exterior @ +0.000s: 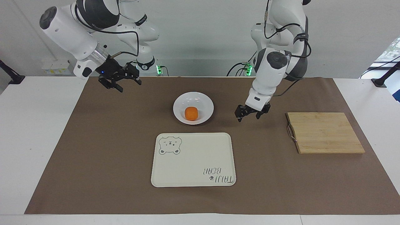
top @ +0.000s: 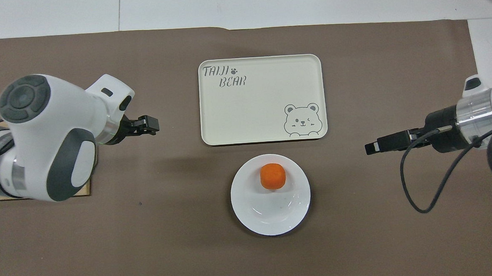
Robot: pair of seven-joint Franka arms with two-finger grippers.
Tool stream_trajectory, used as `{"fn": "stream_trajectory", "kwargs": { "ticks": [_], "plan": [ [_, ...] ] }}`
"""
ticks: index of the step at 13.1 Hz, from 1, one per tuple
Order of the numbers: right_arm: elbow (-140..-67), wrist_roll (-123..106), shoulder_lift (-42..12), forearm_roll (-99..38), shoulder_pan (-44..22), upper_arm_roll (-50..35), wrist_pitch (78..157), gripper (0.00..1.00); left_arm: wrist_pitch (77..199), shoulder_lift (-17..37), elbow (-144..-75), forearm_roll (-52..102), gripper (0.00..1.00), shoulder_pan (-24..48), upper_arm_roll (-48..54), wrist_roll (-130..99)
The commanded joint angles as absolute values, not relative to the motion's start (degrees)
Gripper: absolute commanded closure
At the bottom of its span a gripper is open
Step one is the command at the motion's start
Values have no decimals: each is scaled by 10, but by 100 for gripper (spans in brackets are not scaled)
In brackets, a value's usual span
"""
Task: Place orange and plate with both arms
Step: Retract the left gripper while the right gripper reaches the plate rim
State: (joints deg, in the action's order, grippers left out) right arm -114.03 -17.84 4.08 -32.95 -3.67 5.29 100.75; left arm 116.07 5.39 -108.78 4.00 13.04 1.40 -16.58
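my table point(exterior: 47, 131) is white, with a brown mat point(exterior: 103, 150) spread over most of it. on the mat sit the plate point(exterior: 204, 104), the cream bear tray point(exterior: 193, 159) farther from me, and a wooden cutting board point(exterior: 325, 132) toward my left arm's end.

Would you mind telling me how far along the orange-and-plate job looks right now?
Done: the orange sits on the plate, which lies on the brown mat, nearer the robots than the tray. In hand: nothing; the left gripper hangs open between plate and cutting board, the right gripper open over the mat. Left: probably moving the plate, perhaps onto the empty tray.
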Motion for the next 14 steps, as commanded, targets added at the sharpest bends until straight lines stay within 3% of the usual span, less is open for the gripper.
{"fn": "stream_trajectory", "kwargs": {
  "ticks": [1,6,11,14],
  "plan": [
    [-1235,-258,46,-395,-46,53,1092,0,1104,26,-1076,46,0,70,19,-72],
    [-1327,-362,19,-516,-72,52,1166,0,1021,-4,-1033,30,0,10,11,13],
    [-1383,-515,-41,-655,-72,52,1171,0,899,1,-930,-21,0,7,9,46],
    [-1400,-512,-42,-660,-84,52,1170,0,867,-4,-923,-25,0,8,10,62]
  ]
}}
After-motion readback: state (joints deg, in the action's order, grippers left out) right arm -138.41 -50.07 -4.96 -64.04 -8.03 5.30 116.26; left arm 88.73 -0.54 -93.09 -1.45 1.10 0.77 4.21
